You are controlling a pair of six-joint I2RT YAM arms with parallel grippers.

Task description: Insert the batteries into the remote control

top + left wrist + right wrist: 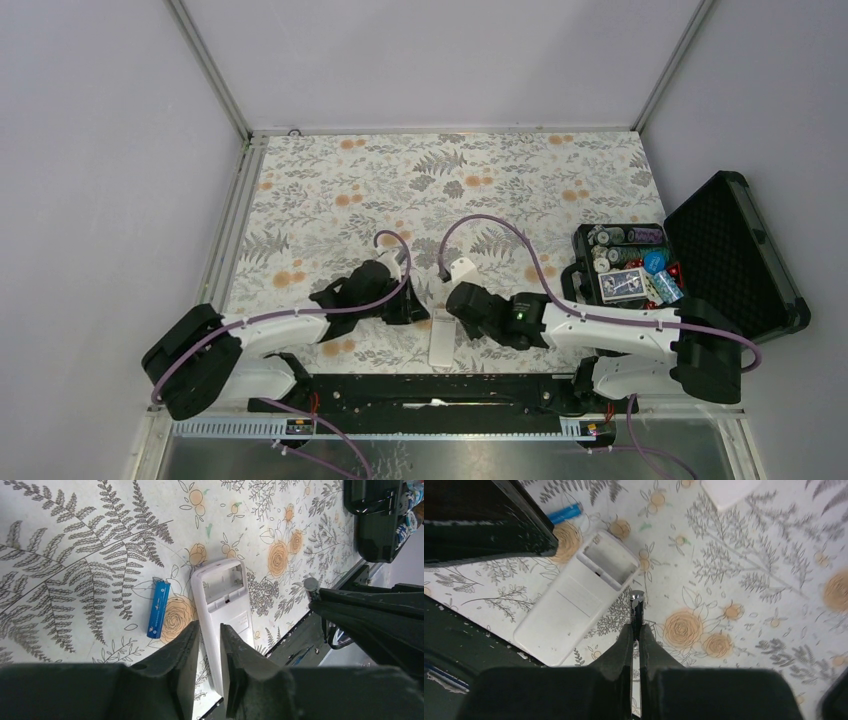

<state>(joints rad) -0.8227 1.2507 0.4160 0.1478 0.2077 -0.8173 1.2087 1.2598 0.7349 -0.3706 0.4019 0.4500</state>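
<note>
**Item 1, left gripper [210,634].** Its jaws are standing narrowly apart and are clamping nothing. The edge of the remote is showing through the gap. It is hanging over the remote's near left side, and contact cannot be told.

**Item 2, loose battery [158,609].** This slim blue cell is lying flat on the floral cloth [75,555]. It is lying just beside the remote's left long side, apart from it.

**Item 3, remote control [231,611].** The white handset is lying back-up on the cloth between the 2 grippers, close to the table's near edge. Its battery compartment is standing uncovered at the far end.

**Item 4, right gripper [636,629].** Its fingers are pinching tight on the held battery [637,600]. The cell's silver end is poking out past the fingertips, just right of the uncovered compartment.

**Item 5, white plastic piece [729,490].** It is lying on the cloth beyond the remote, well apart from it.

**Item 6, black case [720,240].** It is sitting at the table's right edge with its lid standing open. Its tray is holding round chips and 1 card deck.
</note>
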